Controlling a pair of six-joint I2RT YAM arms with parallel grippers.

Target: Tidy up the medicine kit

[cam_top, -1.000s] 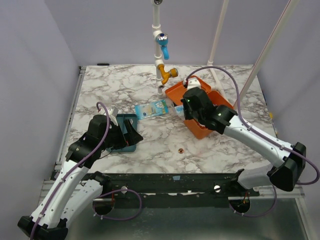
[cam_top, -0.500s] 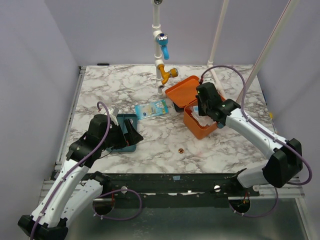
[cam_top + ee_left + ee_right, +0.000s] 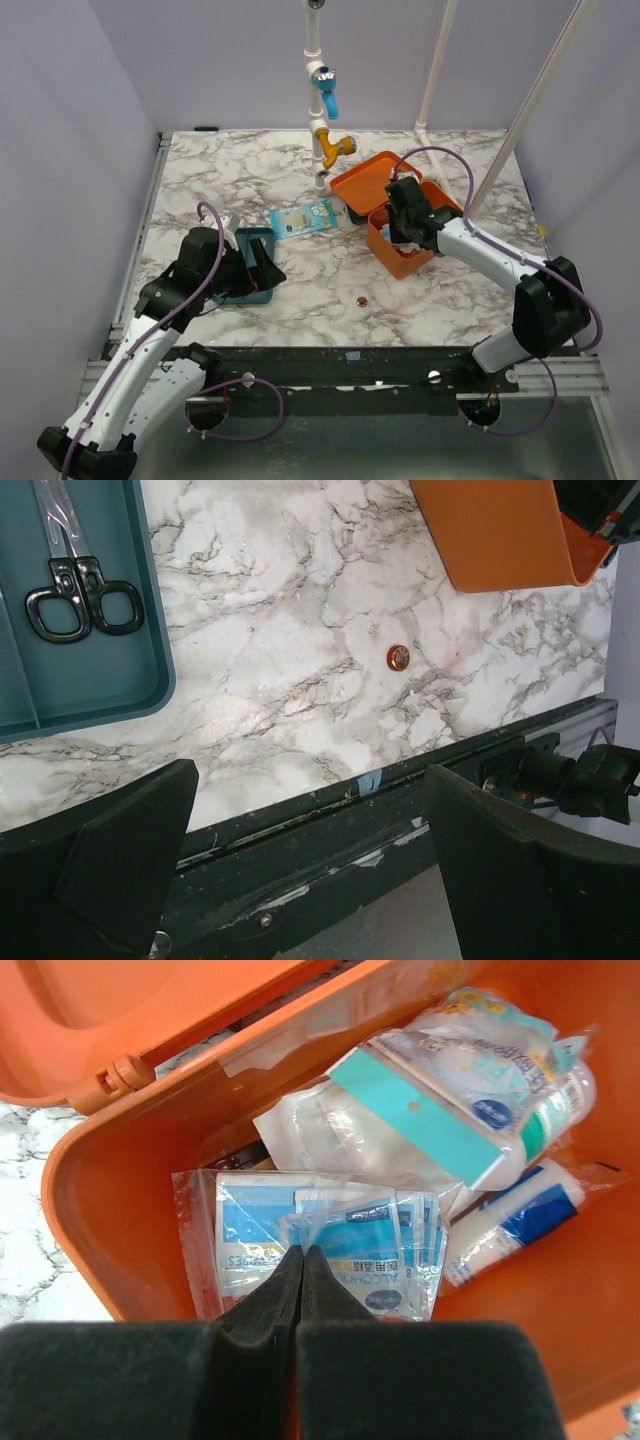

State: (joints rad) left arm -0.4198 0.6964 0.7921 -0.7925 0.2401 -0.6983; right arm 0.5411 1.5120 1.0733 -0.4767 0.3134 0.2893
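Kit (image 3: 398,262): orange box on the right half of the worktop (image 3: 220,180). Its lid (image 3: 358,180) is hinged open and lies back toward the pipe.
Kit contents, near wall: a stack of blue-and-white sachets (image 3: 340,1250) in a clear sleeve.
Kit contents, behind the sachets: a clear bag (image 3: 400,1120) with a teal strip across it.
Kit contents, right side: a white tube (image 3: 520,1215) with a blue label, wrapped in film. A printed pack (image 3: 495,1045) sits in the far corner.
Right fingers (image 3: 270,1310): pressed together with the clear sleeve of sachets pinched between them. The tips point down into the kit, over the sachets.
Left fingers (image 3: 110,860): spread wide with nothing between them. They hang above the worktop at the tray's right side, well apart from the kit.
Tray (image 3: 110,670): teal and shallow, on the left half of the worktop.
Scissors (image 3: 75,600): black handles, lying flat in the tray.
Coin (image 3: 398,657): small copper-coloured disc on the bare worktop, between tray and kit, toward the near edge.
Pouch (image 3: 303,218): blue-and-white, flat on the worktop, just left of the lid.
Pipe (image 3: 316,60): white upright at back centre, with a blue valve (image 3: 328,92) above a yellow one (image 3: 338,148).
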